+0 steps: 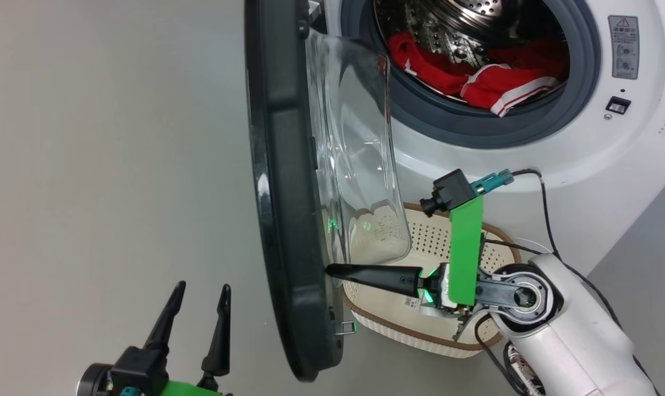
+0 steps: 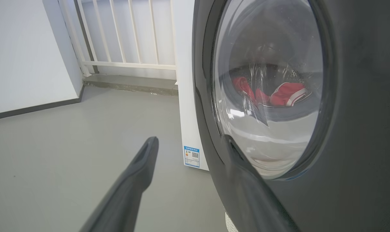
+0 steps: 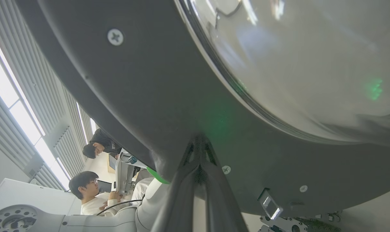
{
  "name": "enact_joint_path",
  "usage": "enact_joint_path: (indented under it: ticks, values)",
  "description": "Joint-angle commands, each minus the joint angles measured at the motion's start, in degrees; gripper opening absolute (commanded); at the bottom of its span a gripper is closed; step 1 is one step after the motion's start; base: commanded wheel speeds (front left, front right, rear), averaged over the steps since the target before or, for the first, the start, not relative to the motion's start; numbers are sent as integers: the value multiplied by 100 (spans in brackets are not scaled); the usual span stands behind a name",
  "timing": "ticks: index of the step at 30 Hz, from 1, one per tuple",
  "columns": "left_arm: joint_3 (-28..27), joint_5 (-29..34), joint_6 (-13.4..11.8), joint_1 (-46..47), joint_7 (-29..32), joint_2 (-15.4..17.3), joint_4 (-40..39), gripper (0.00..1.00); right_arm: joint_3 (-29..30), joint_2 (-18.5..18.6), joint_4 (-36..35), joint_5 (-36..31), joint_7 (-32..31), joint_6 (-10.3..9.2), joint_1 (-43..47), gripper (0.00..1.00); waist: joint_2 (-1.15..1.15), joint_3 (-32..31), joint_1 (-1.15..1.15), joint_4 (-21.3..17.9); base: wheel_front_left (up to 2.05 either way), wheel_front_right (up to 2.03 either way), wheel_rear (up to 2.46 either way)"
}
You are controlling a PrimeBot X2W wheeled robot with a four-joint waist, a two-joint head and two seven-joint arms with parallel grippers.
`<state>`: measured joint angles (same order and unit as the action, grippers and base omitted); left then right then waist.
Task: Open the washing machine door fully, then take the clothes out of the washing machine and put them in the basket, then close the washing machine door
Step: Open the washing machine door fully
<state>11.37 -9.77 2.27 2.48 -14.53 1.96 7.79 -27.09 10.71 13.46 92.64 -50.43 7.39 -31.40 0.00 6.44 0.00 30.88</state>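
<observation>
Washing machine door [image 1: 288, 220] swung out, edge-on to head camera, glass bowl [image 1: 360, 165] facing washing machine [image 1: 613, 148]. Clothes [image 1: 492, 82] in drum [image 1: 448, 27]: red heap at drum's front edge, white-striped piece lapping onto grey gasket [image 1: 475, 129]. Basket [image 1: 437, 242] on floor [image 1: 117, 165] at foot of machine, partly behind door glass; paper label [image 1: 411, 302] on its bare bottom. Right gripper [image 1: 332, 270] pinched together on nothing, tips touching door's inner rim. Left gripper [image 1: 203, 286] spread wide, outside door, near its lower edge
</observation>
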Motion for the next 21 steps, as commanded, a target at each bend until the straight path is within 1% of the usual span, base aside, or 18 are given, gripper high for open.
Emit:
enact_joint_path:
  ticks: [1,21]
  values:
    - [-219,-18,-9,-1,-47,92,-127,100,-106,-215,-211,-40,-34,10,19,0,0,2,0,23,0,0,0]
    - [-405,-117,-206,-123,-47,92,-399,100,-294,-545,-76,-153,-214,10,-203,0,0,144,0,89,0,0,0]
